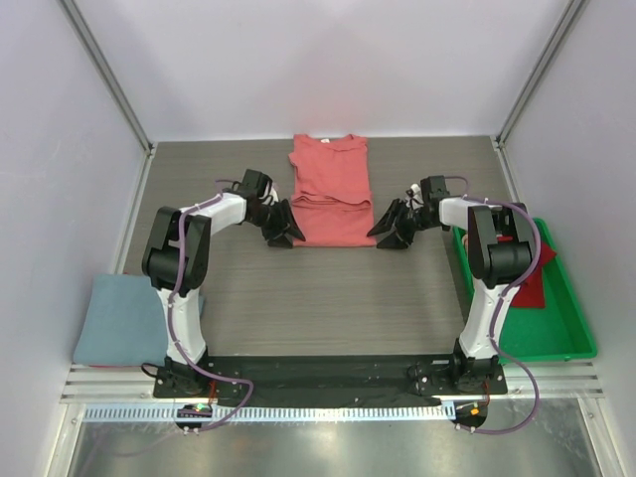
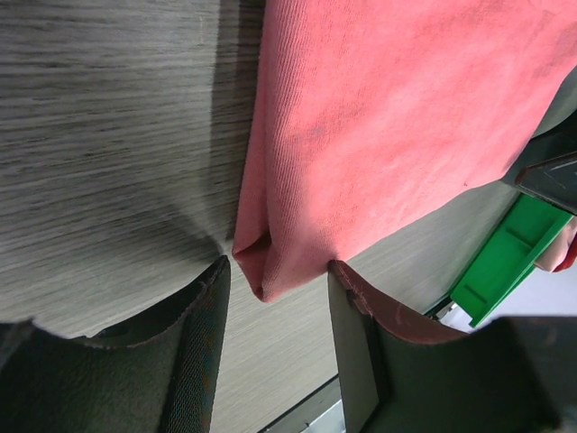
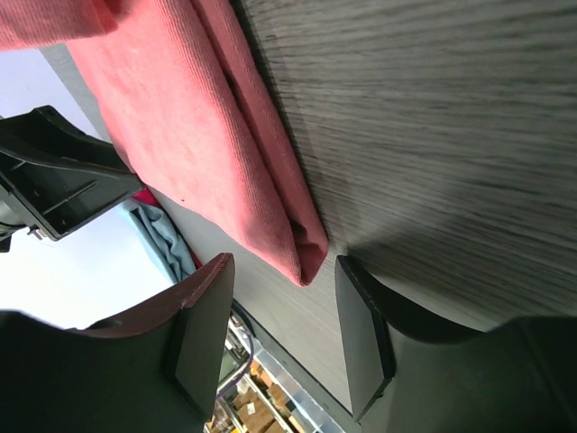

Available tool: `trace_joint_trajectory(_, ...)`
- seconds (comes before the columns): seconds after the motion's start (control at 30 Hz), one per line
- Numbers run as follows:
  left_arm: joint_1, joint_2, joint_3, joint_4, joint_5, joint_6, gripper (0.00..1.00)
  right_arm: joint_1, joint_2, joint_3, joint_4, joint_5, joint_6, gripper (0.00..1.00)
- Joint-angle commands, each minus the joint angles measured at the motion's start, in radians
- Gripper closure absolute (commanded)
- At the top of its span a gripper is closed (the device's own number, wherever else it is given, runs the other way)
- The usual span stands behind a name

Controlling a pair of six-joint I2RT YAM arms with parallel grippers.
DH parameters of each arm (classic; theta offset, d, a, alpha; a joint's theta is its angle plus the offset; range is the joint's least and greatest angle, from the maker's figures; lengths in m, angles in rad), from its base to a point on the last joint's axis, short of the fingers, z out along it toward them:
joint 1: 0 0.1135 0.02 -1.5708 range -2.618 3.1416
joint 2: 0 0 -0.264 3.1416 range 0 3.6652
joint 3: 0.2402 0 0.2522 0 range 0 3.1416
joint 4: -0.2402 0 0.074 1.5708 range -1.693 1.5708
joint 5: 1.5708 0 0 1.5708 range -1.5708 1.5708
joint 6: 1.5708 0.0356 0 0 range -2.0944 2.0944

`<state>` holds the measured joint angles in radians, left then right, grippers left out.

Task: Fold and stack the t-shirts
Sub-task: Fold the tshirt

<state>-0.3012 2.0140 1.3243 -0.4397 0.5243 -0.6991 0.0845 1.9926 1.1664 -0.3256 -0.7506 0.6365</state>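
The pink shirt (image 1: pixel 331 189) lies partly folded at the middle of the worktop's (image 1: pixel 328 298) far edge. The left claw (image 1: pixel 282 231) is released, its jaws either side of the shirt's near left corner. The right claw (image 1: pixel 388 227) is likewise released at the near right corner.

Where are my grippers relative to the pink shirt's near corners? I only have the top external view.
Observer: The left gripper is open; the pink shirt has its near corner lying between the jaws, unpinched.
Operator: And the right side?
Observer: The right gripper is open too, its jaws straddling the other corner's tip.
Operator: Is that edge one layer?
Observer: No, the right wrist view shows it doubled over.
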Motion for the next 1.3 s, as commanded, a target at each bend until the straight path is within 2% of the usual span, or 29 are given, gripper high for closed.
trace_joint_trajectory(0.0, -0.009, 0.011, 0.001, 0.006, 0.016, 0.001, 0.51, 0.009, 0.017, -0.011, 0.023, -0.006, 0.02, 0.46)
trace_joint_trajectory(0.17, -0.01, 0.038, 0.021, 0.009, 0.005, 0.007, 0.53, 0.009, 0.025, -0.017, 0.026, -0.001, 0.029, 0.47)
trace_joint_trajectory(0.3, -0.012, 0.046, 0.021, 0.012, 0.003, 0.01, 0.59, 0.014, 0.026, -0.027, 0.031, 0.0, 0.038, 0.49)
trace_joint_trajectory(0.37, -0.01, 0.048, 0.021, 0.015, 0.002, 0.012, 0.65, 0.012, 0.028, -0.037, 0.036, 0.0, 0.048, 0.53)
trace_joint_trajectory(0.47, -0.012, 0.048, 0.016, 0.015, -0.004, 0.012, 0.79, 0.015, 0.029, -0.051, 0.063, -0.004, 0.068, 0.71)
trace_joint_trajectory(0.53, -0.01, 0.043, 0.013, 0.015, -0.003, 0.012, 0.87, 0.018, 0.029, -0.066, 0.094, -0.013, 0.09, 0.77)
trace_joint_trajectory(0.57, -0.01, 0.042, 0.013, 0.016, -0.004, 0.012, 0.91, 0.02, 0.025, -0.07, 0.117, -0.019, 0.097, 0.84)
trace_joint_trajectory(0.6, -0.01, 0.029, 0.016, 0.013, -0.001, 0.016, 1.0, 0.021, 0.018, -0.073, 0.123, -0.023, 0.101, 0.91)
trace_joint_trajectory(0.67, -0.01, 0.014, 0.026, 0.007, 0.002, 0.02, 1.0, 0.021, -0.009, -0.073, 0.126, -0.021, 0.103, 0.99)
trace_joint_trajectory(1.03, -0.019, -0.168, 0.088, -0.125, 0.023, 0.111, 1.0, 0.005, -0.244, -0.117, 0.068, -0.127, 0.098, 0.98)
trace_joint_trajectory(1.27, -0.078, -0.267, 0.119, -0.159, -0.015, 0.165, 1.0, -0.003, -0.4, -0.155, -0.009, -0.154, 0.057, 0.98)
